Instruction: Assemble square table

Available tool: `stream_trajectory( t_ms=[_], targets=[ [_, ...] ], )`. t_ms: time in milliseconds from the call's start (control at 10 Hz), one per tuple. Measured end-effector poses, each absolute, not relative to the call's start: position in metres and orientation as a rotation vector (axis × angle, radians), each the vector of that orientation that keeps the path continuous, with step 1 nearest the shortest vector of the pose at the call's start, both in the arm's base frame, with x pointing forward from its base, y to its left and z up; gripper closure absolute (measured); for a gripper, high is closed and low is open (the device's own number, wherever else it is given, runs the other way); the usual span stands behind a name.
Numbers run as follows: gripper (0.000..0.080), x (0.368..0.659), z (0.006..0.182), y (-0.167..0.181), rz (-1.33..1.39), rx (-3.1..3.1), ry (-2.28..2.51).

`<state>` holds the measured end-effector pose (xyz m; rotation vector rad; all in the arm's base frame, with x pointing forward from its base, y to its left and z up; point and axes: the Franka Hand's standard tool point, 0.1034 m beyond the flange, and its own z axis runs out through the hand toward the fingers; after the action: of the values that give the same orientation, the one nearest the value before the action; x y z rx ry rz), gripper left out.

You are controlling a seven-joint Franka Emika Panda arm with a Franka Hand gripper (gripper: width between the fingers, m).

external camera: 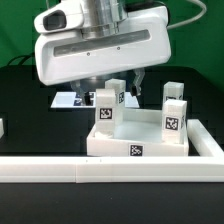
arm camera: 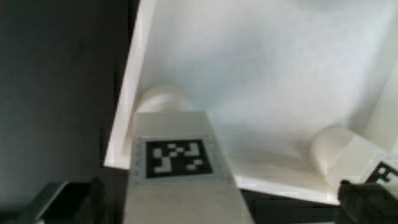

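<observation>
Square table (external camera: 140, 140) lying inverted just behind the border rail (external camera: 110, 168), four legs (external camera: 108, 104) standing in its corners; above it the end effector (external camera: 122, 82), spread and empty.

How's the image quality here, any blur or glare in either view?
Exterior view: fairly sharp, evenly lit, tags on the square table and its legs readable. Wrist view: soft, the slab washed out to near-featureless white with shadowed corners; only the near leg's tag is distinct.
</observation>
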<state>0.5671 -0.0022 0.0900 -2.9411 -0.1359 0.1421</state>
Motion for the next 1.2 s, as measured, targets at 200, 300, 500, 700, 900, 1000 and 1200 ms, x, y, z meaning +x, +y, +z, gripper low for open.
stream_trajectory(
  t_ms=[200,300,500,700,900,1000,1200],
  targets=[
    [0.015,0.576,0.091,-0.009,0.142,-2.924,-0.165],
    [0.015,0.574,0.09,-0.009,0.147,-2.925,-0.163],
    [0.015,0.574,0.09,-0.008,0.148,-2.925,-0.164],
    [0.015,0.58,0.089,-0.015,0.118,-2.967,-0.063],
    [0.015,0.59,0.093,-0.02,0.041,-2.985,-0.05],
    [0.015,0.59,0.093,-0.019,0.038,-2.985,-0.057],
    [0.015,0.587,0.088,-0.019,0.03,-2.987,-0.063]
  ],
)
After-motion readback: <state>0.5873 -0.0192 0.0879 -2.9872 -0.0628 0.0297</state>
